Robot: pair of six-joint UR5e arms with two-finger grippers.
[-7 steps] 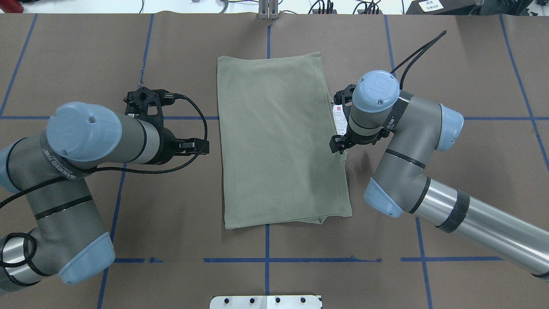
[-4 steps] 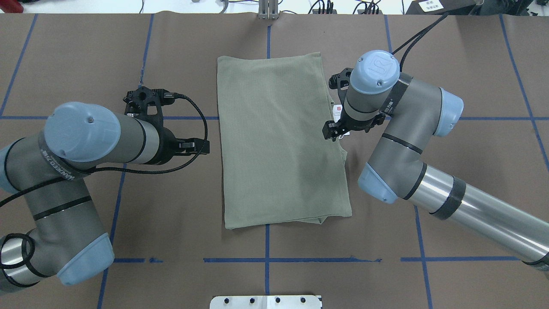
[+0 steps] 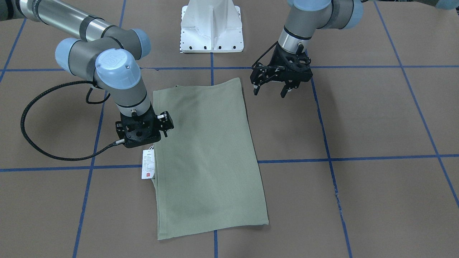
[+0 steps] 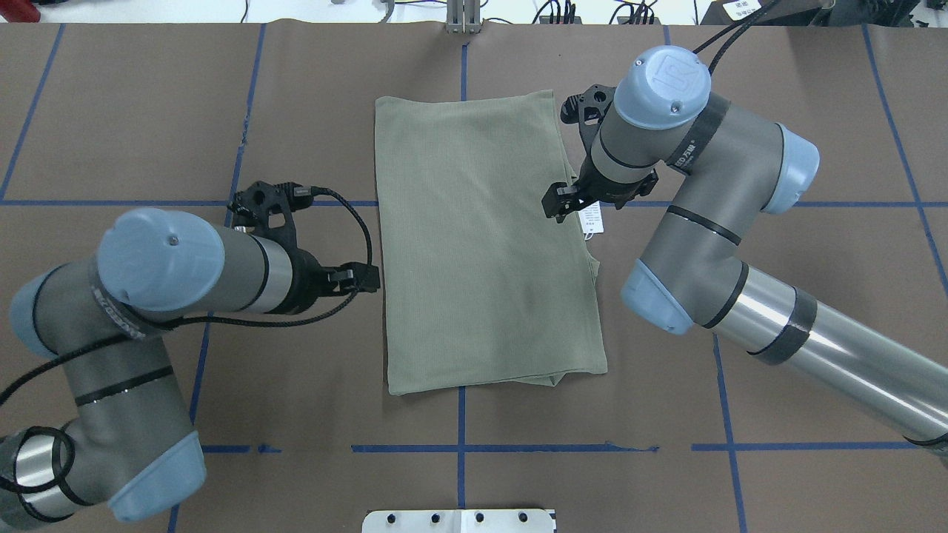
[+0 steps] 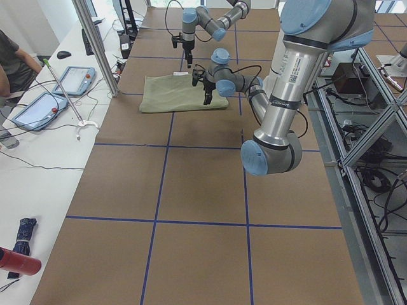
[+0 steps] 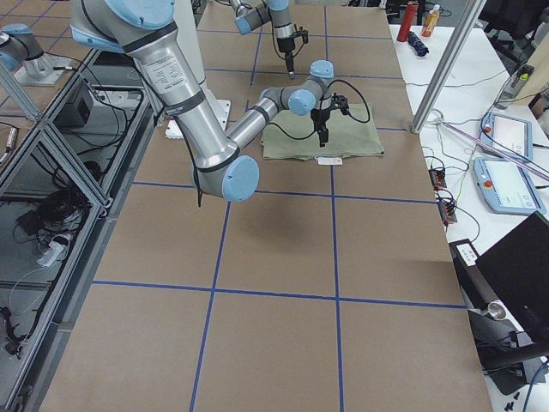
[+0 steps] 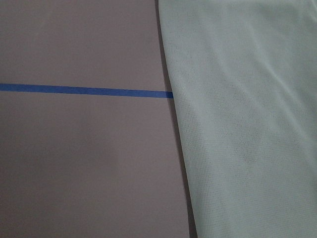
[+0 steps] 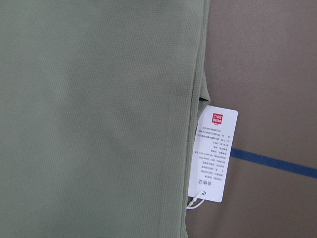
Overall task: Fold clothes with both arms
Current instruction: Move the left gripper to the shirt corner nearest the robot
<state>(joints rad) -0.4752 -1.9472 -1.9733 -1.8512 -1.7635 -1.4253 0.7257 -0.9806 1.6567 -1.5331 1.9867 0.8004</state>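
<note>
Looking at 1 shirt [image 4: 481, 244]: sage-green fine-rib knit, folded into a long flat rectangle, top face smooth with only faint creases. A lower layer pokes out slightly at the robot-side right corner

1 white hang tag [image 4: 592, 220] with a red mark and small print, on a string. It sticks out from the shirt's right long edge and lies flat on the tabletop [image 4: 148, 96]

Shirt position: middle of the brown tabletop, long axis running away from the robot, lying over the centre line of the blue tape grid [image 4: 503, 448], between the arms

Arms: 2
- right arm [image 4: 703, 192]: wrist points down over the shirt's right edge, just beside the tag. Right jaws are apart and don't touch the fabric. Its wrist cam shows the shirt edge and the tag
- left arm [image 4: 159, 259]: off the shirt, left jaws apart and holding nothing, above bare tabletop near the shirt's left edge. Its wrist cam shows that edge and one tape line running under it

Also 1 white pedestal base [image 3: 211, 28] at the robot end
</note>
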